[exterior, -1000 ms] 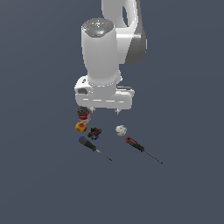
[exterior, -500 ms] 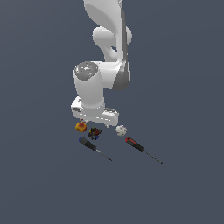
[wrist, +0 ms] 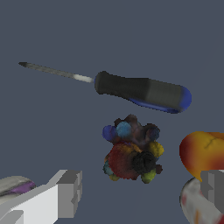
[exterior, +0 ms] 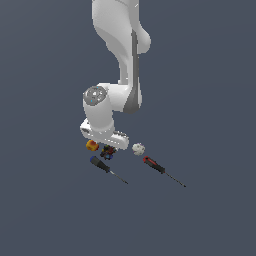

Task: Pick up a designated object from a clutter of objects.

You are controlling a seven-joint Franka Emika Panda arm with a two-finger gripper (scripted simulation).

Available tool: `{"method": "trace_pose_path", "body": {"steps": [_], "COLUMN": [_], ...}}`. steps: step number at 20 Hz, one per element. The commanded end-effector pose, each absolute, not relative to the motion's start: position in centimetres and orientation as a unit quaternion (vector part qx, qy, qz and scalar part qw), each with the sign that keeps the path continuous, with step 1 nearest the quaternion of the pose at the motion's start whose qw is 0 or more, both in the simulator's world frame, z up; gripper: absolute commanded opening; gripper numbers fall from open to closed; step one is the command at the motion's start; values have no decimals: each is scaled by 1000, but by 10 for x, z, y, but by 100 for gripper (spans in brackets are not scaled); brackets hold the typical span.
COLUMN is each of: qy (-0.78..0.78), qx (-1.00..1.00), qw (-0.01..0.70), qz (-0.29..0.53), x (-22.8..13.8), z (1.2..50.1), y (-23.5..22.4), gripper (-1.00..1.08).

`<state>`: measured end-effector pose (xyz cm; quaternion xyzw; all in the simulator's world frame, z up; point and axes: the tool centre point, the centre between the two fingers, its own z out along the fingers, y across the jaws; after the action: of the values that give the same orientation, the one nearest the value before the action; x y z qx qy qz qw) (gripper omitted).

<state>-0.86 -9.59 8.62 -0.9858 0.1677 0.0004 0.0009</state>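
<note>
The designated object, a small black knobbly lump (wrist: 131,153) with red, blue and orange spots, lies between my two fingers in the wrist view. In the exterior view the lump (exterior: 106,152) sits just under my hand. My gripper (wrist: 142,190) is open and empty, one finger (wrist: 70,192) on each side of the lump and not touching it. In the exterior view the gripper (exterior: 107,146) is low over the clutter of objects, and its fingertips are hard to make out.
A blue-handled screwdriver (wrist: 140,89) (exterior: 100,164) lies beside the lump. An orange-yellow block (wrist: 203,151) (exterior: 92,145) sits close to one finger, with a red-grey can-like item (wrist: 197,205) by it. A white ball (exterior: 138,148) and a red-handled screwdriver (exterior: 155,166) lie to the exterior view's right.
The arm has come down and the hand has dropped onto the clutter, shifting slightly to the exterior view's left. The objects have not moved.
</note>
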Motion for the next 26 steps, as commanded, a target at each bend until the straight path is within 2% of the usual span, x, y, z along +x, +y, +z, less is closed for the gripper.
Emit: {"method": "trace_pose_path", "body": {"steps": [1, 8, 23, 24, 26], "qy": [172, 172, 173, 173, 173], "qx": [-985, -985, -985, -985, -985], "qw": [0, 0, 0, 0, 0], "qz": [0, 1, 0, 0, 0], "x": [-10, -10, -11, -11, -11], "z": [81, 76, 30, 30, 30], "y": [-98, -98, -99, -99, -99], "gripper": [100, 100, 100, -100, -100]}}
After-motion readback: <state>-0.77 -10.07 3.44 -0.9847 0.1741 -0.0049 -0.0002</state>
